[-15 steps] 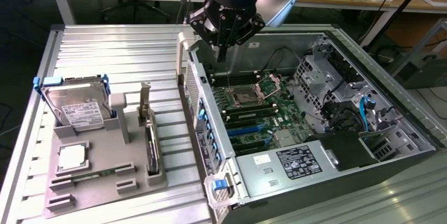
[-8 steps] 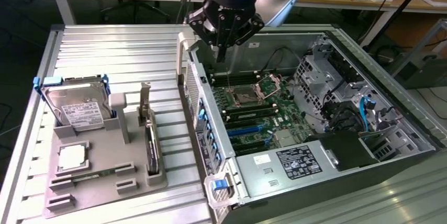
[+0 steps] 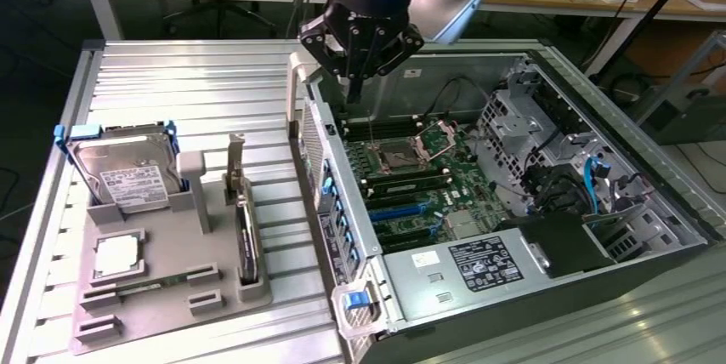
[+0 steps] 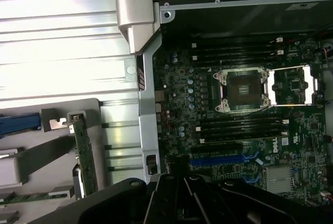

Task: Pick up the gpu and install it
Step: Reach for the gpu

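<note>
A: Where is the hand (image 3: 354,88) hovering?
B: Over the open case's (image 3: 340,236) edge, closed on nothing. The gpu (image 3: 241,211) is standing upright in the grey holder (image 3: 170,296) on the table (image 3: 170,75).
A: What is worrying you?
B: A shut hand coming down could be toppling that thin card, not gripping it.

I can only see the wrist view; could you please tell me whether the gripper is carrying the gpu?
Observer: No. The gripper is shut and empty, and it hangs above the far end of the open case.
Operator: Thank you. What else is in the tray with the card?
Observer: A hard drive with a white label sits in the grey tray. It is on the exterior view's left of the gpu and apart from it.
</note>
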You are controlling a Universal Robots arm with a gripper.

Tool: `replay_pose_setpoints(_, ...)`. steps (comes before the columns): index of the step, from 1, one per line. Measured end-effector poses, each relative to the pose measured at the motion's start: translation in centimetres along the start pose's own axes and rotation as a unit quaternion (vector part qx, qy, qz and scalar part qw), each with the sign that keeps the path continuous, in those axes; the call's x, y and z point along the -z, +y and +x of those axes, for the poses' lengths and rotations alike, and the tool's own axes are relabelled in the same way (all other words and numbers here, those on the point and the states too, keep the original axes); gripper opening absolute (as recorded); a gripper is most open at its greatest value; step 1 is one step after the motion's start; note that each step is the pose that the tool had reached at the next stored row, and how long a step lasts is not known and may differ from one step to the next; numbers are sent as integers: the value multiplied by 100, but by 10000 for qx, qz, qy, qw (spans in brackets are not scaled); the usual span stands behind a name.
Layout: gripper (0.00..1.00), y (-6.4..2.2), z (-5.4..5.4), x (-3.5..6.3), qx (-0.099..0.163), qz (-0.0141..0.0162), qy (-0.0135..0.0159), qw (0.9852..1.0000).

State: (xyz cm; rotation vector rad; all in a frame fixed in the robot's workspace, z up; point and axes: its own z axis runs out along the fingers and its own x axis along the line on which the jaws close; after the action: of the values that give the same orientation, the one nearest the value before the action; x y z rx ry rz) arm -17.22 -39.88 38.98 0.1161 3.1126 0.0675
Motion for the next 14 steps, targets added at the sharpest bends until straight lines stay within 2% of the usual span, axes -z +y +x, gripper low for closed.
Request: replay_pose_setpoints(14, 11, -4, 53, -3, 0, 0, 0, 10000)
